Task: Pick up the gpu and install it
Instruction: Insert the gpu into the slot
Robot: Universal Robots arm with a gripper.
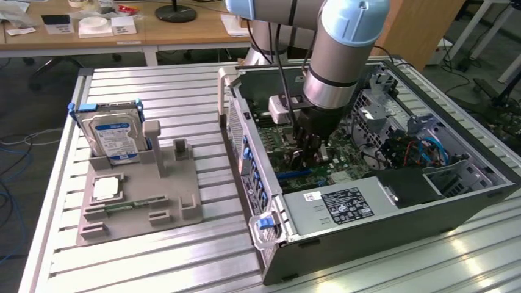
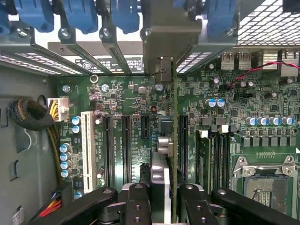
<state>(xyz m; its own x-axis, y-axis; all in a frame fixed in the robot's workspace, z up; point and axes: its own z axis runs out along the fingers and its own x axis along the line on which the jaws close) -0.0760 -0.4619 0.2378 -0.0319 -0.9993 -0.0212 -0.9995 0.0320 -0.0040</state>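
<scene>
Gripper: closest to your wrist camera, the gripper point(image 2: 161, 199) has its black fingers point(image 2: 137, 206) clamped on either side of the gpu point(image 2: 169, 140), grasping it at its near end.
Holder, exterior view's left: on the slatted table point(image 1: 163, 91) you see a grey fixture point(image 1: 138, 201) carrying a silver hard drive point(image 1: 114, 137) with a blue-white label, upright at its far end, and a small green memory stick point(image 1: 126, 206) lying flat nearer you.
Case, exterior view's right: you see the open computer case point(image 1: 366, 183) lying on its side, with the arm point(image 1: 342, 55) reaching down into it and the gripper point(image 1: 313, 149) low over the motherboard point(image 1: 305, 168). The card itself is hard to make out from there.
Wrist view adds: you get the motherboard point(image 2: 131, 117) straight on, with its row of expansion slots point(image 2: 125, 145), the blue slot latches point(image 2: 79, 16) and the metal rear bracket area point(image 2: 183, 37) of the case.
GPU axis: you see the card edge-on, a thin slab whose long axis runs from the fingers away towards the rear brackets, parallel to the slots.
GPU place: it stands on edge over the board, between two of the slots' lines, directly between the fingers. You cannot tell from these views whether it is seated.
</scene>
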